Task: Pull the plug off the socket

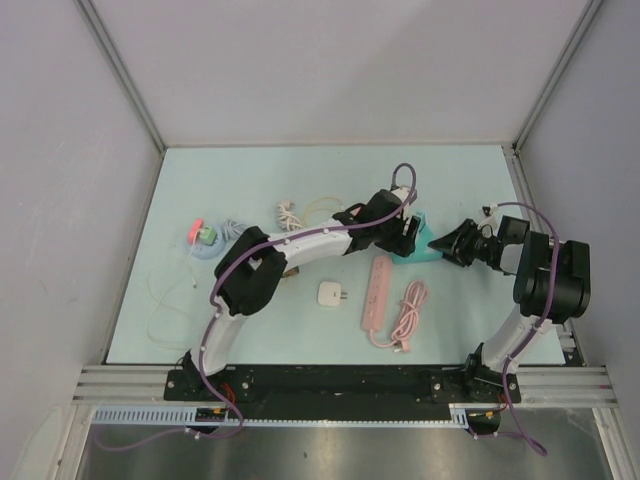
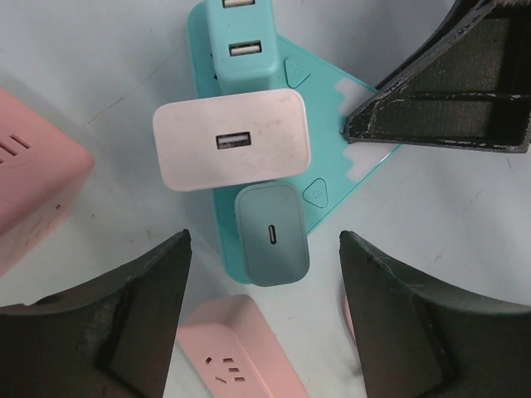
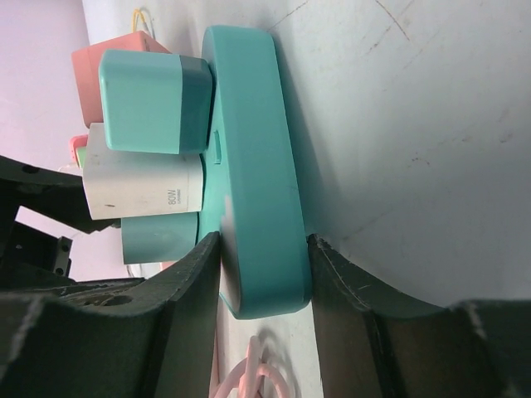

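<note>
under wide-open l gripper sits grey-green usb-c plug, pre-grasp; r gripper clamps teal plastic socket block. next prob: descend, close, pull straight.

We see our left pincer over the teal socket, the right pincer at its edge, and a pink strip near.

Robot lab test cell, plain grey panel walls, aluminium frame rails (slotted extrusion), pale blue tabletop.

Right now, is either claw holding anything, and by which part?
The right gripper clamps the teal power strip across its end; the left gripper is open, holding nothing.
</note>
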